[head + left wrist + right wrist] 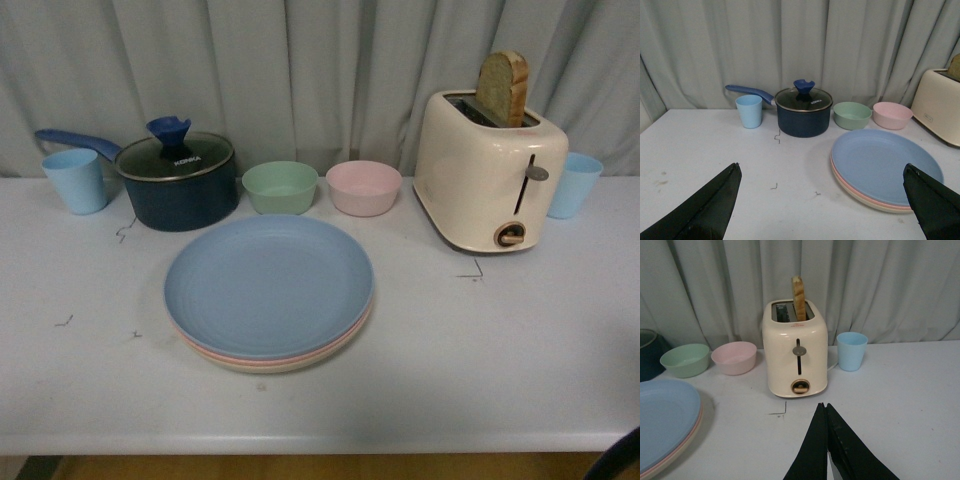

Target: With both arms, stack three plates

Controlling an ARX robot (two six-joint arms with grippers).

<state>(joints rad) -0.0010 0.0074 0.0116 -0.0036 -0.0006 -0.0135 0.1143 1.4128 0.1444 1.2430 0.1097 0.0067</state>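
Three plates lie in one stack at the middle of the table: the blue plate (268, 283) on top, a pink rim (300, 358) under it, a beige rim (275, 368) at the bottom. The left wrist view shows the same stack, blue plate (885, 165) uppermost, pink edge (860, 192) below. My left gripper (822, 172) is open above bare table, its right fingertip (920, 195) over the stack's near edge. My right gripper (823, 406) is shut on nothing, in front of the toaster, with the stack (665, 425) off to its side. Only a bit of my right gripper shows in the front view.
Along the back stand a light blue cup (75, 180), a dark blue lidded pot (180, 180), a green bowl (281, 186), a pink bowl (364, 187), a cream toaster (487, 180) holding a bread slice (502, 88), and another blue cup (573, 184). A grey curtain hangs behind.
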